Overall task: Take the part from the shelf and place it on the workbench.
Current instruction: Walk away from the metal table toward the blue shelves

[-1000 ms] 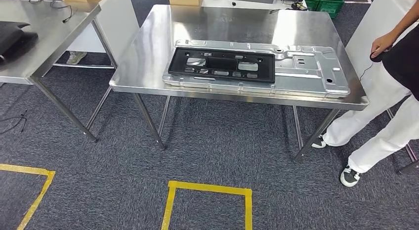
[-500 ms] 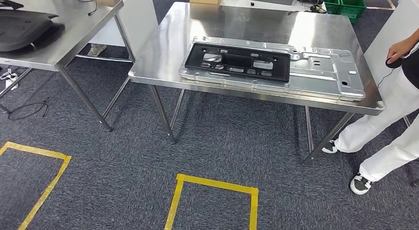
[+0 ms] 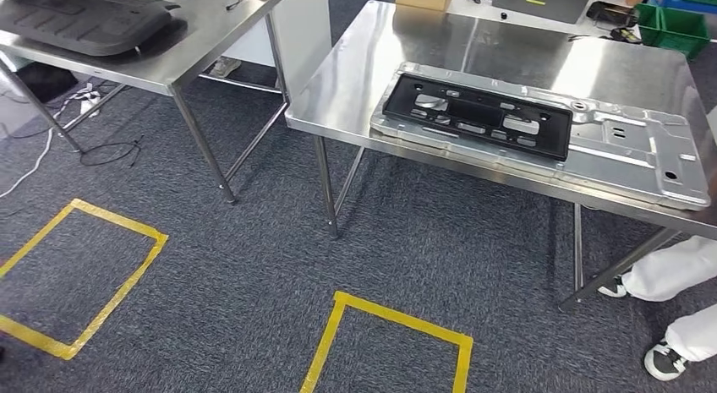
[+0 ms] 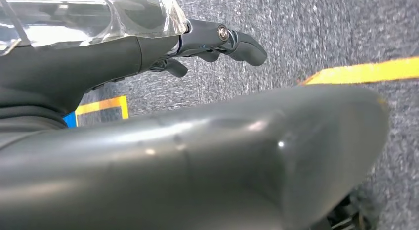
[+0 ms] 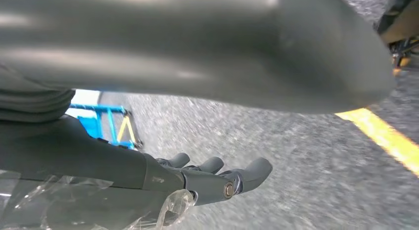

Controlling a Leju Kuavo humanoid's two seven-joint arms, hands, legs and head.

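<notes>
head view: steel workbench (image 3: 355, 89) on grey carpet (image 3: 254, 266); left hand (image 4: 217, 39) and right hand (image 5: 217, 178) hang empty, fingers apart.

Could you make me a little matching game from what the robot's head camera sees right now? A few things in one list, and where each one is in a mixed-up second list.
Things:
1. black frame part
2. silver metal panel
3. dark moulded cover
4. yellow tape squares

Places:
A. on the carpet floor
B. on the left-hand steel table
C. lying on top of the silver panel
D. flat on the right-hand steel table, under the black part

Pairs: 1-C, 2-D, 3-B, 4-A
</notes>
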